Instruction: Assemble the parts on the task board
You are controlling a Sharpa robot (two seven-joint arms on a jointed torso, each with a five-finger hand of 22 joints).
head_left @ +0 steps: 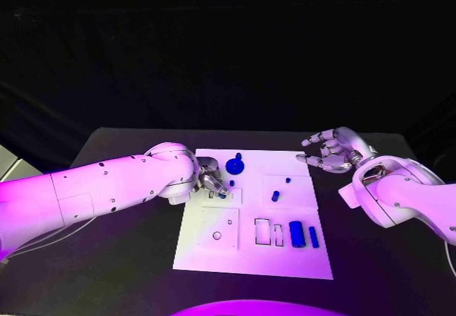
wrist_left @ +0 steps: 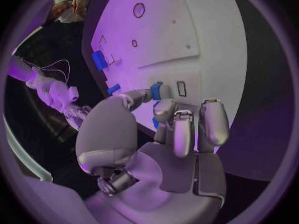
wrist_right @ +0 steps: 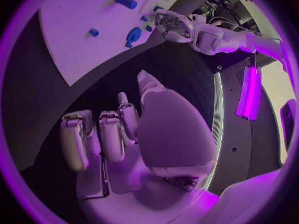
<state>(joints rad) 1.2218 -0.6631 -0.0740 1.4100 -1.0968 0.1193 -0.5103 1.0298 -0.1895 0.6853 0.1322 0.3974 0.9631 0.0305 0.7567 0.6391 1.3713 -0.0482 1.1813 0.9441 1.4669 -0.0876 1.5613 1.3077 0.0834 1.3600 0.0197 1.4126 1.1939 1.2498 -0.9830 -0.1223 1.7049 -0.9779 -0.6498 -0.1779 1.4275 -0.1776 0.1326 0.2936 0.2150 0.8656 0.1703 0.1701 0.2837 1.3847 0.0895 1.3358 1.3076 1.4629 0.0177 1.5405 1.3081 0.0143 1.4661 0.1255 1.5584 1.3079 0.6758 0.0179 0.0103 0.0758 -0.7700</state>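
Observation:
The white task board [head_left: 249, 257] lies mid-table. My left hand [head_left: 211, 181] hovers over its left middle and pinches a small blue part [wrist_left: 157, 90] between thumb and a finger, just above a rectangular slot [wrist_left: 181, 88]. On the board are a round blue knob [head_left: 234, 164], a small blue peg [head_left: 275, 195], a thick blue cylinder [head_left: 296, 234] and a thin blue bar [head_left: 313, 236]. My right hand [head_left: 328, 151] floats off the board's far right corner, fingers apart and empty. The right wrist view shows the right hand's palm [wrist_right: 159, 129] above black table, with the board [wrist_right: 74, 40] beyond it.
Several empty recesses mark the board: a round hole [head_left: 217, 235] and two rectangular slots [head_left: 262, 232] near the front. Black table [head_left: 114, 263] surrounds the board on all sides. My left forearm [head_left: 95, 191] crosses the table's left side.

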